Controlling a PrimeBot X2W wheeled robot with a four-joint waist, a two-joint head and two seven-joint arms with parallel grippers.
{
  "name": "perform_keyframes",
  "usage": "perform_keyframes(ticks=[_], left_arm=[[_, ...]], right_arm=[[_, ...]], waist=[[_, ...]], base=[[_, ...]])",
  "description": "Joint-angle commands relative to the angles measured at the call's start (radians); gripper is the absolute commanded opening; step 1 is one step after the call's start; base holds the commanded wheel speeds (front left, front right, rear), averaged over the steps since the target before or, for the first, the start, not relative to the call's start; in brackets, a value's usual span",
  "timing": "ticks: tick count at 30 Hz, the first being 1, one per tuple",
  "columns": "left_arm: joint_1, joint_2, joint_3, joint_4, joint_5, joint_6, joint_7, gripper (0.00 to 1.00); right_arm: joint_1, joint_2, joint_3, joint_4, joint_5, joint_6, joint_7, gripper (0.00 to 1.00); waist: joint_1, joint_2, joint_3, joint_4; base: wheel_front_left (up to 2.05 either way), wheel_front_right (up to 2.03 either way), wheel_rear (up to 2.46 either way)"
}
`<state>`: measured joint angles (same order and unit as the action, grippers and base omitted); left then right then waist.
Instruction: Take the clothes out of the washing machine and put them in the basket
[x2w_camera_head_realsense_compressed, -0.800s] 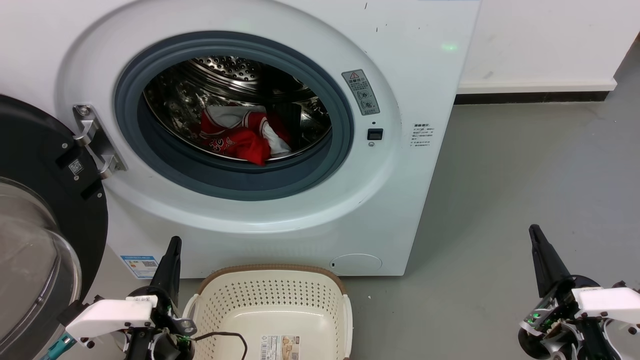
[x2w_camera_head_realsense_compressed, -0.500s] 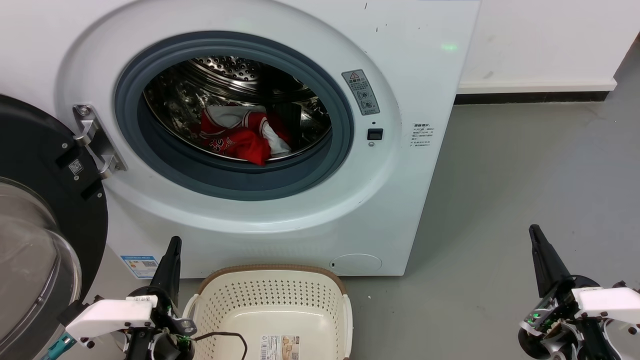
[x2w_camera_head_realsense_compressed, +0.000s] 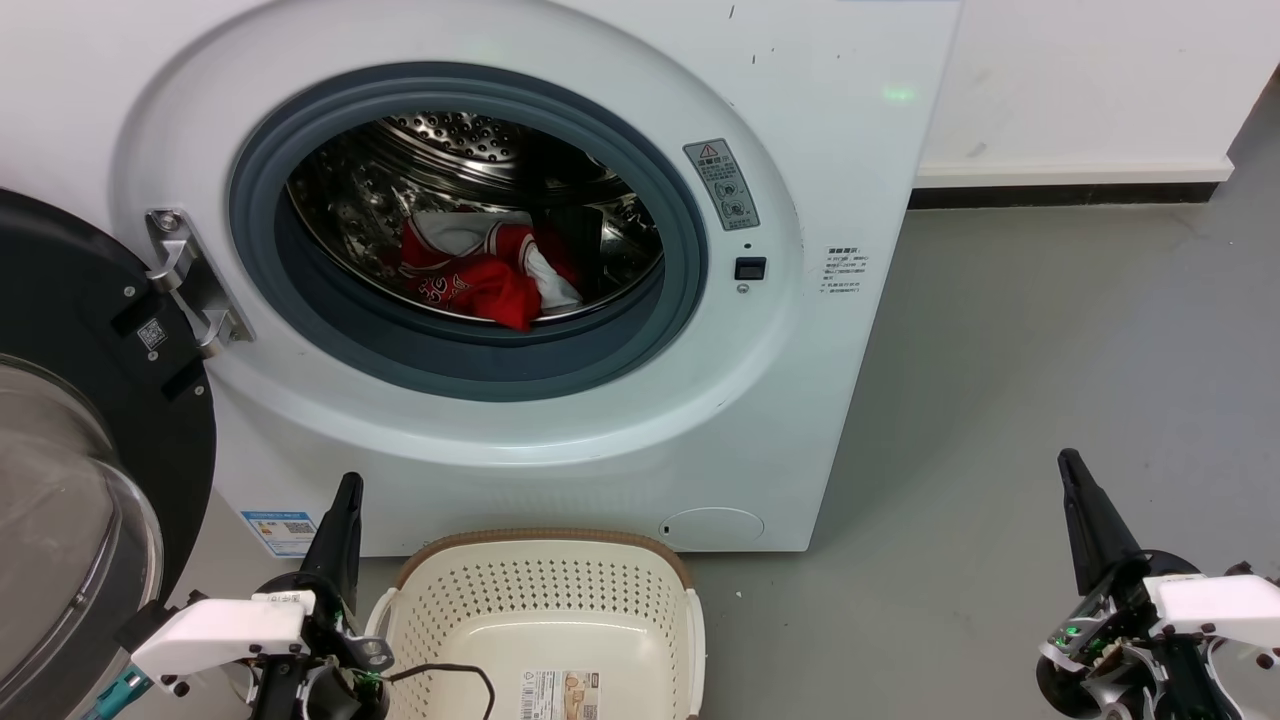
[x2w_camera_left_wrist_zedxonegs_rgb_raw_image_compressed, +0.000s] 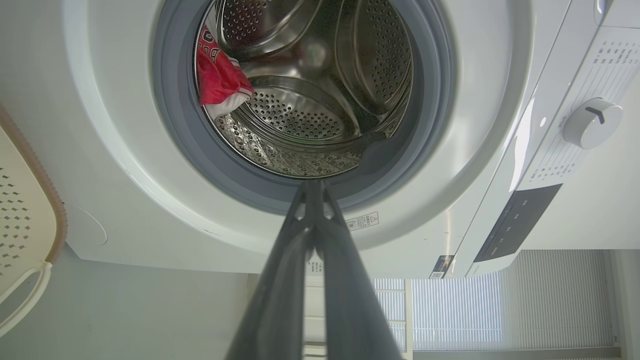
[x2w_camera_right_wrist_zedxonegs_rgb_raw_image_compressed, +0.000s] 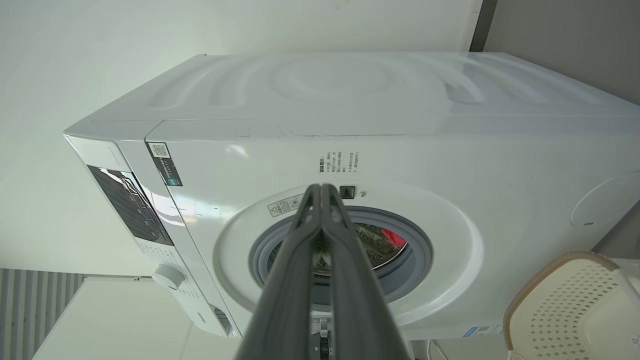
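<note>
At the far left the black-framed glass door (x2w_camera_head_realsense_compressed: 70, 420) stands swung wide open, hanging from its metal hinge (x2w_camera_head_realsense_compressed: 190, 280). Just right of it, low in the head view, the left tool (x2w_camera_head_realsense_compressed: 348, 485) hovers beside the basket's left handle. Its two dark fingers are pressed together with nothing between them, and they point up toward the front of the washing machine (x2w_camera_head_realsense_compressed: 800, 170). The round grey-rimmed opening (x2w_camera_head_realsense_compressed: 690, 260) is uncovered. Inside it the clothes (x2w_camera_head_realsense_compressed: 480, 280), a crumpled red garment with white trim, lie on the bottom of the steel drum (x2w_camera_head_realsense_compressed: 460, 135), slightly left of its middle and close to the front edge. Below the opening, the cream basket (x2w_camera_head_realsense_compressed: 545, 537) sits on the floor (x2w_camera_head_realsense_compressed: 1050, 340) right against the foot of the machine. It holds no clothing; a paper label (x2w_camera_head_realsense_compressed: 560, 692) shows within it, and a thin black cable (x2w_camera_head_realsense_compressed: 455, 670) from the left tool passes over it. Well off to the right, above bare grey floor, the right tool (x2w_camera_head_realsense_compressed: 1068, 462) hangs with its fingers also together, gripping nothing and aimed toward the machine.
</note>
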<state>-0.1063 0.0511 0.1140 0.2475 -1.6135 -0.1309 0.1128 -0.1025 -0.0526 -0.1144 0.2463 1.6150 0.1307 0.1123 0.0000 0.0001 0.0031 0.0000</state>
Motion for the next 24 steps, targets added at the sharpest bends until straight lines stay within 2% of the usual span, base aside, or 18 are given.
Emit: perform_keyframes(ticks=[1,12,13,14,15,24], left_arm=[[-0.006,-0.001,0.002,-0.002,0.002,-0.002,0.003,0.0],[-0.006,-0.001,0.002,-0.002,0.002,-0.002,0.003,0.0],[0.0,0.0,0.0,0.0,0.0,0.0,0.0,1.0],[0.002,0.0,-0.002,0.004,0.0,0.0,-0.001,0.0],[0.01,-0.001,-0.004,0.016,0.0,0.0,-0.002,1.0],[0.005,-0.001,-0.059,-0.034,0.018,0.0,-0.057,1.0]], right_arm=[[-0.014,0.004,0.0,0.002,-0.005,0.0,0.002,0.0],[-0.014,0.004,0.0,0.002,-0.005,0.0,0.002,0.0],[0.0,0.0,0.0,0.0,0.0,0.0,0.0,1.0],[0.002,0.0,0.001,0.004,0.0,0.0,-0.001,0.0],[0.01,0.001,0.001,0.015,0.0,0.0,-0.002,1.0],[0.037,0.001,0.032,-0.035,-0.061,0.0,-0.056,1.0]], waist=[[0.0,-0.0001,0.0,0.0],[0.0,-0.0001,0.0,0.0],[0.0,-0.0001,0.0,0.0],[0.0,-0.0001,0.0,0.0],[0.0,-0.0001,0.0,0.0],[0.0,-0.0001,0.0,0.0]], base=[[0.0,0.0,0.0],[0.0,0.0,0.0],[0.0,0.0,0.0],[0.0,0.0,0.0],[0.0,0.0,0.0],[0.0,0.0,0.0]])
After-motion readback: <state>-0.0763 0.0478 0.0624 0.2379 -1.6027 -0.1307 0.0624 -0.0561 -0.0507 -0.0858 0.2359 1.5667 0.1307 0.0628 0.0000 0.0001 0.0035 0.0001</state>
